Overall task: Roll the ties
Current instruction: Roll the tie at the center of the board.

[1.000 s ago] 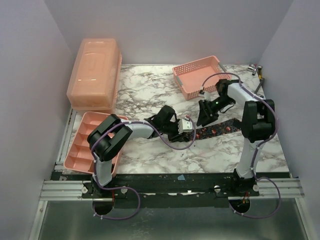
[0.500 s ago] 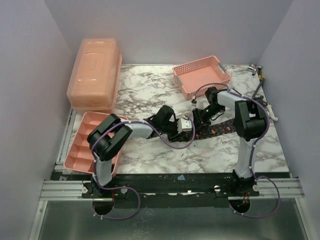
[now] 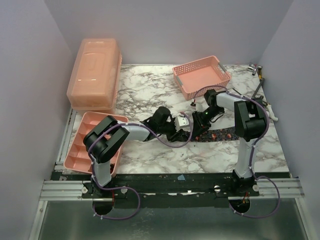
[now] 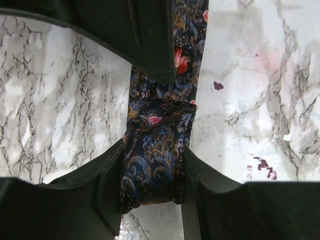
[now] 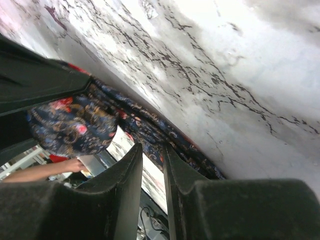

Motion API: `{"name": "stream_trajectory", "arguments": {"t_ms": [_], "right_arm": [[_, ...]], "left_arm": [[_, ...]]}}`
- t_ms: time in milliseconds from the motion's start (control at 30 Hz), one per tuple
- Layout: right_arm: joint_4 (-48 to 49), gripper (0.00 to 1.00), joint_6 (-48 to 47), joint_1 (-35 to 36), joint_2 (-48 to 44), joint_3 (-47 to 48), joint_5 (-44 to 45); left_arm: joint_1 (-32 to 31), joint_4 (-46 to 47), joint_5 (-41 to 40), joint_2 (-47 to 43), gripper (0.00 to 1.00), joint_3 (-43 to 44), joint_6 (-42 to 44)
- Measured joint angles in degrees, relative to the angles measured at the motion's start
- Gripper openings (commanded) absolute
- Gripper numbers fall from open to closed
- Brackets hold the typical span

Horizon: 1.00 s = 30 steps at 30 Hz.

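One tie shows, dark navy with red and pale dots. Its rolled end [image 4: 155, 170] sits between the fingers of my left gripper [image 4: 154, 150], which is shut on it. The flat strip [image 3: 222, 133] runs right across the marble from that roll. My left gripper [image 3: 184, 129] is at mid-table and my right gripper [image 3: 199, 125] is close beside it. In the right wrist view the right gripper [image 5: 152, 147] has its jaws drawn narrow, with the strip's edge [image 5: 145, 125] between the tips. The roll [image 5: 75, 125] lies just past them. One right finger [image 4: 145, 35] hangs over the strip.
A pink mesh basket [image 3: 201, 76] stands at the back right and a pink lidded box [image 3: 95, 74] at the back left. A pink compartment tray [image 3: 82, 145] lies by the left arm's base. Small tools [image 3: 257, 70] rest in the far right corner.
My right arm has swung left and down to the strip beside the left gripper, and its jaws have narrowed. The left gripper has kept its hold on the roll and shifted slightly left.
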Motion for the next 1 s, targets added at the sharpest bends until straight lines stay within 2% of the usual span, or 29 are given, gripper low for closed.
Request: {"name": "stream_trajectory", "arguments": {"t_ms": [100, 367, 567, 700, 900, 1000], "right_arm": [[-0.85, 0.31, -1.27, 0.37, 0.07, 0.76, 0.94], [-4.70, 0.50, -6.25, 0.68, 0.17, 4.90, 1.51], [-5.57, 0.53, -5.01, 0.35, -0.13, 4.20, -4.83], [-5.11, 0.50, -2.25, 0.35, 0.24, 2.67, -8.37], [-2.97, 0.29, 0.50, 0.55, 1.73, 3.21, -9.49], [-2.84, 0.27, 1.20, 0.68, 1.49, 3.23, -9.62]], "left_arm": [[-0.22, -0.87, -1.20, 1.09, 0.39, 0.22, 1.55], [-0.57, -3.54, -2.23, 2.43, 0.40, 2.08, 4.07], [-0.57, -3.74, -2.25, 2.43, 0.41, 2.14, 4.17], [-0.57, -3.72, -2.25, 2.43, 0.43, 2.14, 4.31], [-0.57, -3.74, -2.27, 2.43, 0.44, 2.14, 4.37], [-0.57, -3.74, -2.27, 2.43, 0.44, 2.14, 4.37]]}}
